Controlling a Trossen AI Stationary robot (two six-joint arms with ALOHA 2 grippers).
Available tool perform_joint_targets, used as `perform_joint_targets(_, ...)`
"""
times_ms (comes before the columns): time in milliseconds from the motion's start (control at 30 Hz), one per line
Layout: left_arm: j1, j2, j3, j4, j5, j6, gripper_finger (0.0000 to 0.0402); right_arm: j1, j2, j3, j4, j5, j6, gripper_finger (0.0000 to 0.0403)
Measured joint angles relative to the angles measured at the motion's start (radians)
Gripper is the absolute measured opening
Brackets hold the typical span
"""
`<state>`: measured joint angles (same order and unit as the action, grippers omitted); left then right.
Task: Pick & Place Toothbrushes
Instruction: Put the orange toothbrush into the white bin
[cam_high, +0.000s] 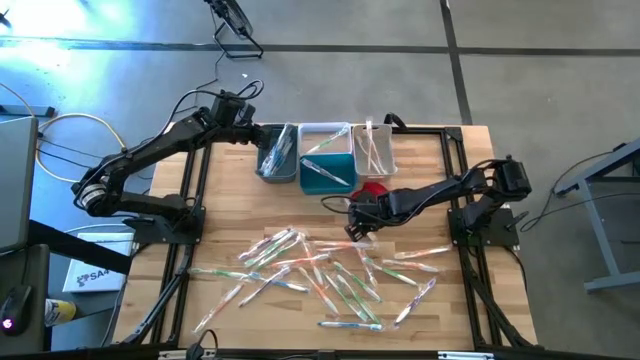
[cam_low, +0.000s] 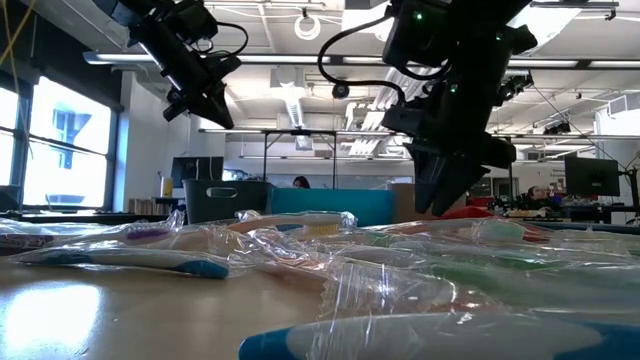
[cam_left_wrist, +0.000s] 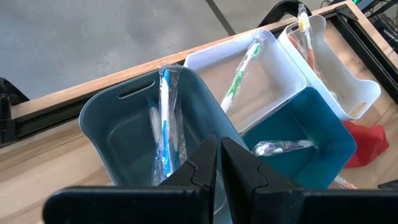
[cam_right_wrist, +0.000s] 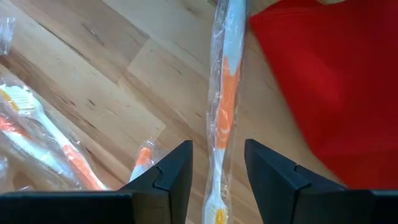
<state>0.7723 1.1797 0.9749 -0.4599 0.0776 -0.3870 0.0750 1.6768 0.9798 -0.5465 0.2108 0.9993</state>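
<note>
Right gripper (cam_right_wrist: 216, 171), jaws part-open and holding nothing, is straddling an orange toothbrush (cam_right_wrist: 225, 106) lying beside the red cloth (cam_right_wrist: 329, 81); light, stiff, slippery wrapper, so mid-handle grip is looking best.

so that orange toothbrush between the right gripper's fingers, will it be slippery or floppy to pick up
Probably slippery: the orange toothbrush lies sealed in a glossy clear wrapper, so the right gripper, open astride it, may skid on film. The handle looks rigid, the wrapper loose and crinkly. Lying flat on the table, it seems unlikely to roll, and probably light.
</note>
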Motion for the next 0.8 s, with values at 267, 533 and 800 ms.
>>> perform_joint_targets(267,0.0,0.0,0.0,0.0,0.0,0.0,0.0019,0.0,0.063,-0.001,0.01,-0.009,0.0,0.0138)
perform_joint_targets(533,0.0,0.0,0.0,-0.014,0.001,0.0,0.0019,0.005,0.112,0.002,0.028,-0.021,-0.001,0.0138)
perform_joint_targets(800,0.0,0.0,0.0,-0.014,0.0,0.001,0.0019,0.006,0.113,0.0,0.022,-0.008,-0.001,0.0095)
